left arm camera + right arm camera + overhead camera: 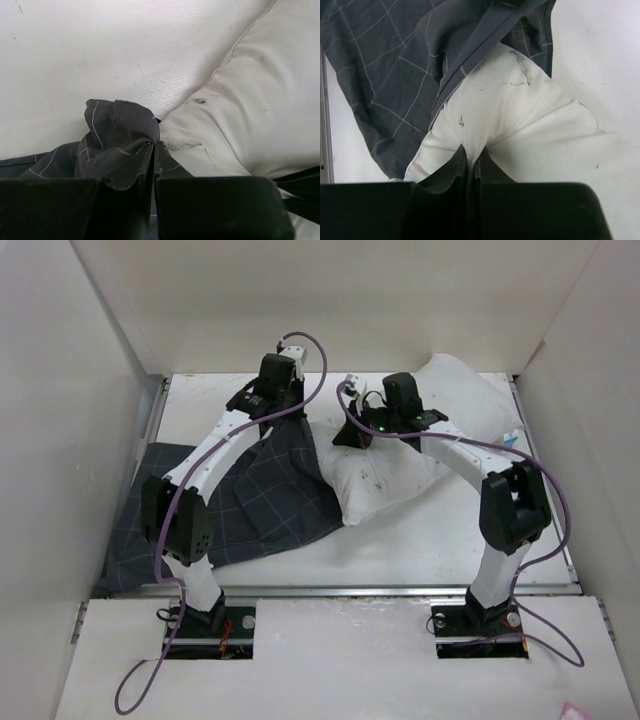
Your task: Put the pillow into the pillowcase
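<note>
Left gripper (154, 147) pinched tight on the checked pillowcase (265, 500) left of centre, right gripper (472, 152) clamped on a fold of the white pillow (385, 490), only 1 end seemingly under the sack's hem, the bulk still outside toward upper right.

White arms (218, 452) — black joints (180, 522), purple cables (136, 686)

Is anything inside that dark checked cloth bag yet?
Only one end of the pillow sits under the hem of the pillowcase; most of it lies outside on the table. The fabric hides how far in that end reaches.
</note>
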You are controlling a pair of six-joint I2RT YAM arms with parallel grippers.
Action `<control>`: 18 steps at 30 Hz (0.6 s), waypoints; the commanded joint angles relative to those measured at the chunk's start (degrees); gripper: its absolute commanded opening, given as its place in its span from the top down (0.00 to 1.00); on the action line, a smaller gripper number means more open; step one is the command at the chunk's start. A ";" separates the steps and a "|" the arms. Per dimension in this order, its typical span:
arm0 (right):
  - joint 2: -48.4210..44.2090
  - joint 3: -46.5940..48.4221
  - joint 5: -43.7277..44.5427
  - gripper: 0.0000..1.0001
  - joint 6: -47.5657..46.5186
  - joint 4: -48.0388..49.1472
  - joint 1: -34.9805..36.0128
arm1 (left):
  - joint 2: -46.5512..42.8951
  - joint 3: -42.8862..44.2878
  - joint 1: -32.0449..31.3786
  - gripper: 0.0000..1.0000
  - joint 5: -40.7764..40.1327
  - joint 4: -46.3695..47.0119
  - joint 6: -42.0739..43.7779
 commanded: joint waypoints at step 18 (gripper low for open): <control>5.29 0.84 1.26 1.00 16.01 26.88 9.57 | -8.02 5.77 -7.98 1.00 18.37 2.64 5.57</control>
